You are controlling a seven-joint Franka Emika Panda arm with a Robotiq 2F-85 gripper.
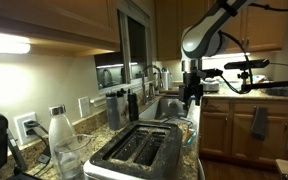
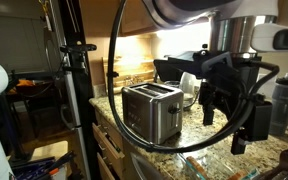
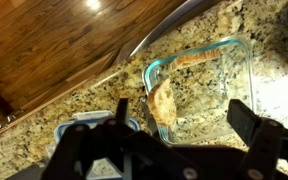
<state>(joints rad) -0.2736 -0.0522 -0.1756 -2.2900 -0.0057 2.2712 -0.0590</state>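
Gripper (image 3: 174, 138), jaws spread, over rectangular glass dish (image 3: 210, 84), speckled granite counter (image 3: 89, 97)

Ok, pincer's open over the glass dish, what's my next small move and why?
Probably ease straight down toward the bread slice: the pincer is open and empty above the glass dish, and the slice sits roughly between its fingers.

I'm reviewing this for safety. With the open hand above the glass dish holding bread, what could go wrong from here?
1. The bread lies near the end wall of the glass dish; a finger of the open hand may hit the rim and shove the dish.
2. The bread sits off-centre between the fingers, so a grip might catch only its edge.
3. In an exterior view the looping cable hangs near the toaster and could snag.
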